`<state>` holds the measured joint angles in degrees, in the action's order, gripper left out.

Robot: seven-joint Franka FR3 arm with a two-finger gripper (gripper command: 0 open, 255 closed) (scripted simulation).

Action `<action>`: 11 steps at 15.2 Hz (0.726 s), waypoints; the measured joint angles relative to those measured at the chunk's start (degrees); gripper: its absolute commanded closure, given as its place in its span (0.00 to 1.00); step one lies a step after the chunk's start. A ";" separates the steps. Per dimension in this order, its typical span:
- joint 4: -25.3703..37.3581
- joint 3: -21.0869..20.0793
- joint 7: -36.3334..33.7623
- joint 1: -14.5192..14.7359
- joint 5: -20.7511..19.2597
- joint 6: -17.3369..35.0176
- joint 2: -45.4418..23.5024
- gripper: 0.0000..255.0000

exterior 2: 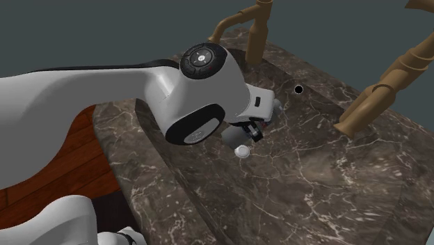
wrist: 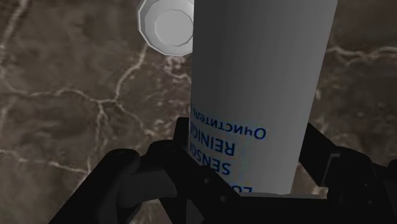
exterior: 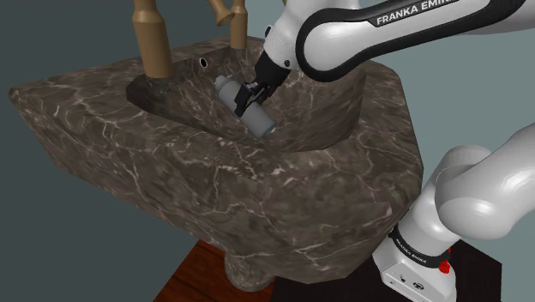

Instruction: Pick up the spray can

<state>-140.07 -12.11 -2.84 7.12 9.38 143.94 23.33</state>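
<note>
1. The spray can is a plain grey cylinder with blue lettering and a pale cap. It lies tilted over the basin of a sink, cap toward the far left in the shoulder view. In the wrist view the spray can runs away from the hand.
2. The gripper is clamped on the can's middle, one black finger on each side. I cannot tell whether the can touches the basin.
3. In the second exterior view the can peeks out under the white arm, base end nearest.
4. The sink is dark brown marble with white veins, and its basin is a deep scoop with sloping walls.
5. A small round black hole sits in the far basin wall.
6. Tan taps rise from the far rim.
7. Red-brown wooden floor shows below the sink's near edge.
8. A flat grey-teal wall lies behind.
</note>
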 measured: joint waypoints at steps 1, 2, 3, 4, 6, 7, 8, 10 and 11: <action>0.01 0.00 0.01 0.00 0.00 -0.01 -0.02 1.00; 0.33 0.00 -0.05 -0.03 -0.04 -0.36 -0.04 1.00; 0.79 0.04 -0.08 -0.06 -0.10 -0.96 0.07 1.00; 1.08 0.09 -0.11 -0.06 -0.11 -1.59 0.39 1.00; 2.36 0.24 -0.17 -0.14 -0.23 -3.32 0.84 1.00; 3.02 0.34 -0.17 -0.18 -0.29 -4.17 1.03 1.00; 3.75 0.41 -0.18 -0.25 -0.38 -4.98 1.10 1.00; 4.65 0.49 -0.28 -0.27 -0.45 -6.36 1.58 1.00; 5.43 0.51 -0.42 -0.29 -0.53 -7.42 1.88 1.00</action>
<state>-134.64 -11.59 -3.26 6.83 8.86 136.52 25.21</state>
